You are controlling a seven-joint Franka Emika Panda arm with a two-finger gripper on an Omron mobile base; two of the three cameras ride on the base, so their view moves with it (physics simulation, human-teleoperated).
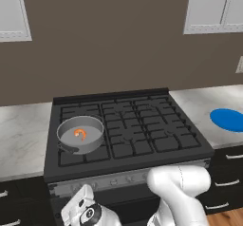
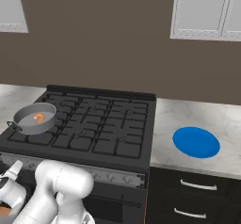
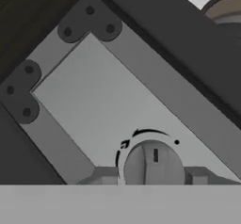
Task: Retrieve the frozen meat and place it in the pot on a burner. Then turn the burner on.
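Tiny orange curled frozen meat [image 1: 80,134] lies inside the shallow grey metal pot [image 1: 80,134] on the black grate burner [image 1: 78,151] at 9 o'clock of the range. Step in hand: ignition. Gripper [image 3: 153,176] straddles the round grey knob [image 3: 153,164]; contact cannot be told. Next: close and twist.

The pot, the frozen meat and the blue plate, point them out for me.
pot [image 1: 93,143]: left base view, front wall of its grey rim.
frozen meat [image 1: 80,134]: left base view, middle of the orange curl.
blue plate [image 2: 196,142]: right base view, centre of its flat face.
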